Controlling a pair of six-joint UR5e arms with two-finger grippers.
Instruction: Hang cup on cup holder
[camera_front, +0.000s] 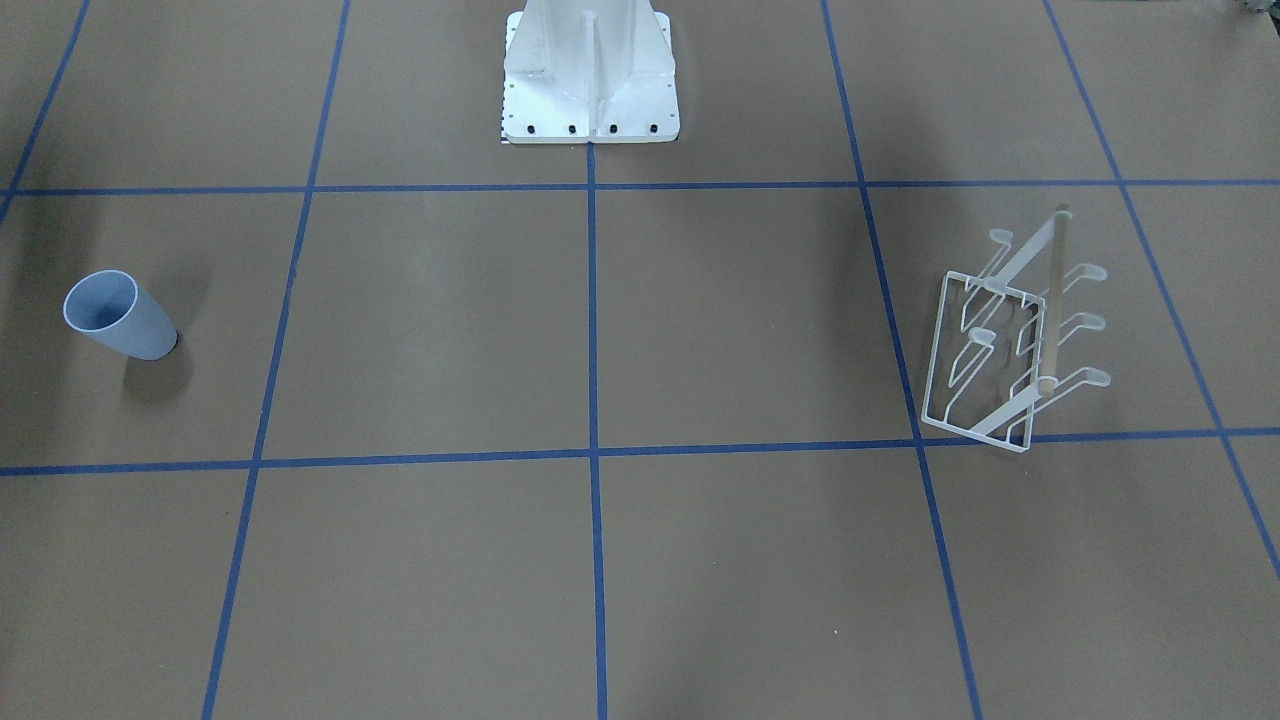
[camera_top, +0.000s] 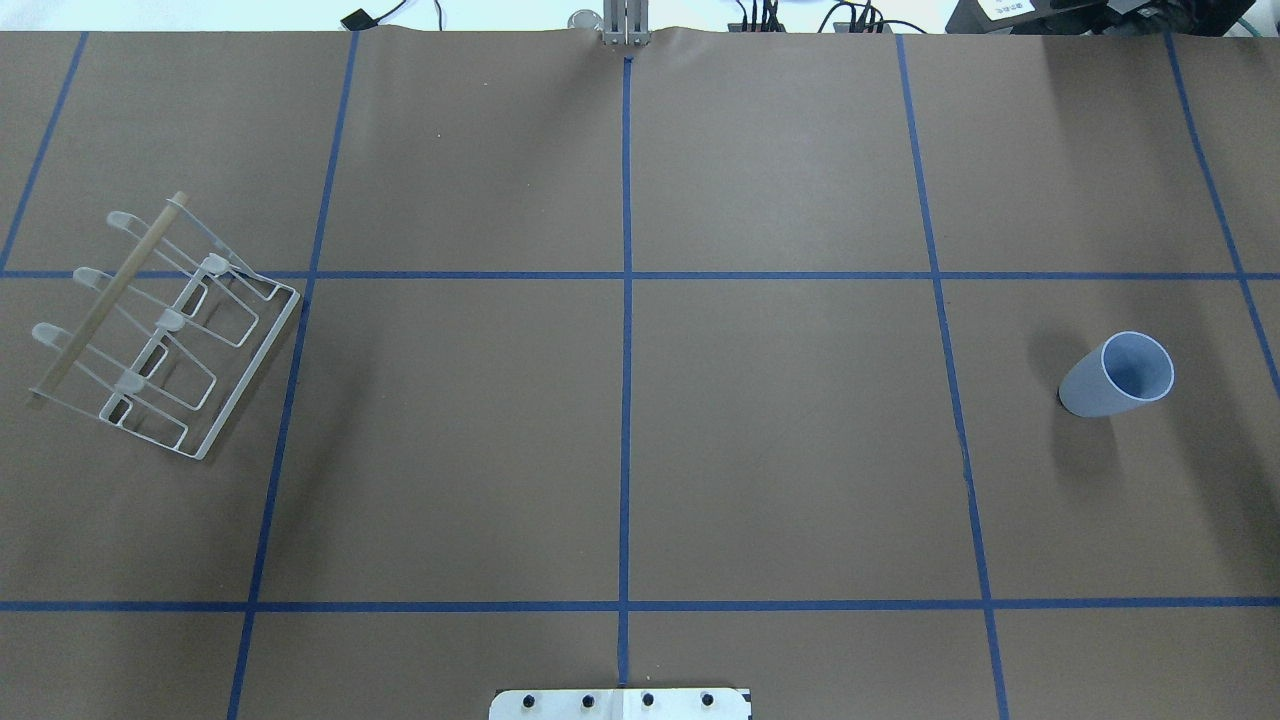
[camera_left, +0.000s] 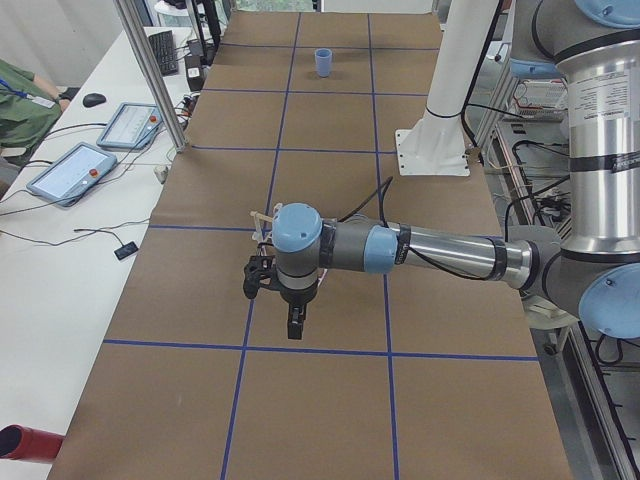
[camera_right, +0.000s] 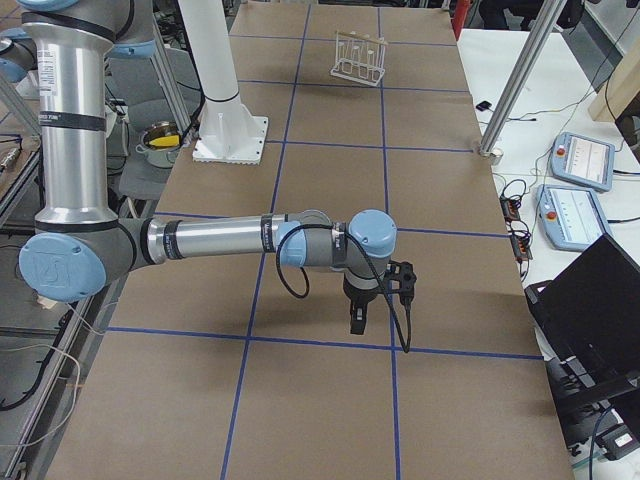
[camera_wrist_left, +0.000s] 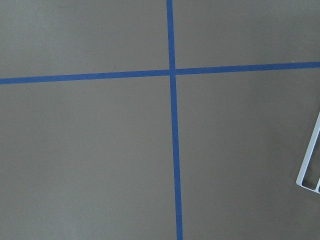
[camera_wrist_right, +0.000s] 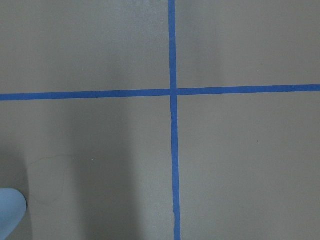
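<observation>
The pale blue cup (camera_front: 120, 318) stands upright, rim up, alone on the brown table at the robot's right (camera_top: 1115, 378); it shows far off in the exterior left view (camera_left: 324, 62), and its edge shows in the right wrist view (camera_wrist_right: 10, 207). The white wire cup holder (camera_front: 1053, 310) with its wooden rod stands at the robot's left (camera_top: 108, 296) (camera_right: 360, 58); one corner shows in the left wrist view (camera_wrist_left: 304, 167). My left gripper (camera_left: 292, 325) hangs pointing down near the holder. My right gripper (camera_right: 358, 318) hangs pointing down near the cup. I cannot tell whether either is open.
The white robot pedestal (camera_front: 590, 80) stands at the middle of the table's robot side. Aluminium posts (camera_left: 150, 70) (camera_right: 520, 80) and control tablets (camera_left: 70, 172) (camera_right: 580, 160) line the operators' side. A person (camera_left: 15, 95) sits there.
</observation>
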